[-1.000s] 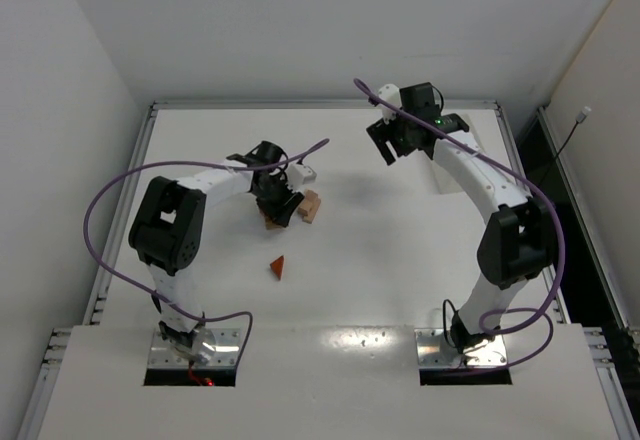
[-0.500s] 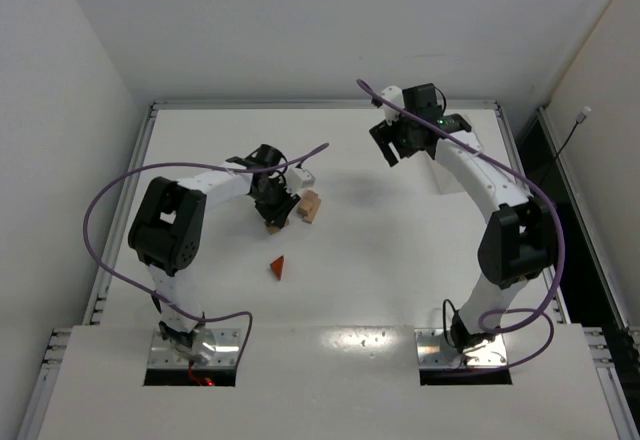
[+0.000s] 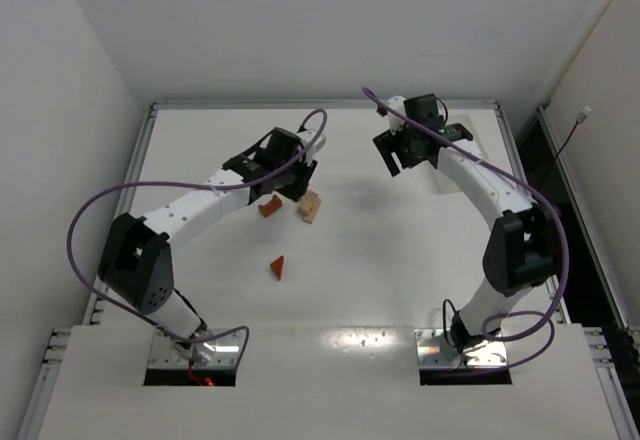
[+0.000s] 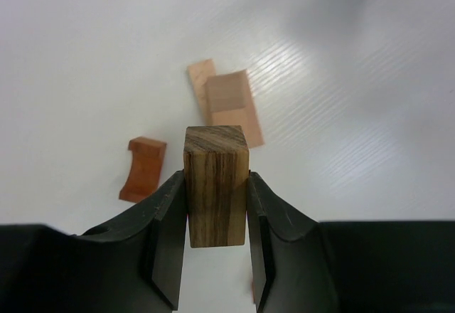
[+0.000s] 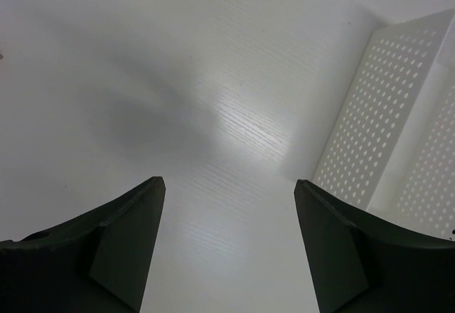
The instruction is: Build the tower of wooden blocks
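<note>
My left fingers (image 4: 167,220) are pinching a dark, streaky wooden block (image 4: 216,149) by its two side faces. It stands upright between them, with its end grain facing the wrist camera. From that view the block appears to hang clear of the bench (image 4: 341,57).

The wood block tower (image 4: 226,103) is so far only a low cluster of pale tan pieces (a thin bar against a wider slab, as best I can make out). It lies flat on the bench just beyond the held block. In the overhead view the left fingers sit just behind the tower and slightly toward the left arm's side.

A reddish-brown arch (image 4: 143,168) lies beside the tower on that same side, near it but not touching. A reddish-brown wedge (image 3: 278,267) lies on the side of the tower nearer the arm bases, well apart from it.

My right fingers (image 5: 121,249) are spread wide with nothing between them, only bare bench beneath. They hover well away from the tower on its right-arm side. A white perforated bin (image 5: 398,128) shows at the edge of the right wrist view, farther from the tower than those fingers.
</note>
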{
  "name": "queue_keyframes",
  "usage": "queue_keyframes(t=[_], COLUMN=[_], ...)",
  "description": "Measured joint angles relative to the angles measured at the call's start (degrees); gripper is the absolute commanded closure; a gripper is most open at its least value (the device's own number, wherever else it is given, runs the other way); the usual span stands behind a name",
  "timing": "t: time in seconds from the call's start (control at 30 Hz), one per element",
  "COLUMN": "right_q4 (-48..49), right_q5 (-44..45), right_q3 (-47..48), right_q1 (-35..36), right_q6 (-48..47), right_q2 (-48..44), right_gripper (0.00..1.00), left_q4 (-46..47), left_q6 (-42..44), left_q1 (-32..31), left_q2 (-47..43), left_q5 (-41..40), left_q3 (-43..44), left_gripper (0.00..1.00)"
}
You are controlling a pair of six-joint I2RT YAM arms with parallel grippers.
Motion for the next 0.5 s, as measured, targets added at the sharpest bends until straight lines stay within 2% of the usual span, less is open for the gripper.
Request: queue_keyframes(t=[0.17, 0.33, 0.5], right_q4=[0.07, 0.24, 0.28], right_q5=[0.66, 0.92, 0.85], right_q3=[-0.63, -1.38, -1.92], right_q1=[-0.31, -1.29, -2.25], right_q6=[1.14, 1.53, 1.57], right_q2=[-1.55, -2.64, -2.73], right_gripper=[0.29, 0.29, 0.29], left_q4=[-0.61, -0.76, -0.44], left_q6=[-6.16, -9.38, -9.44], left_q1=[-3.74, -3.43, -1.92], left_q2=[4.15, 8.68, 11.54], left_q5=[-5.07, -9.94, -10.99], left_q3=[5.75, 5.97, 5.35], left_gripper=[1.00, 1.00, 1.00])
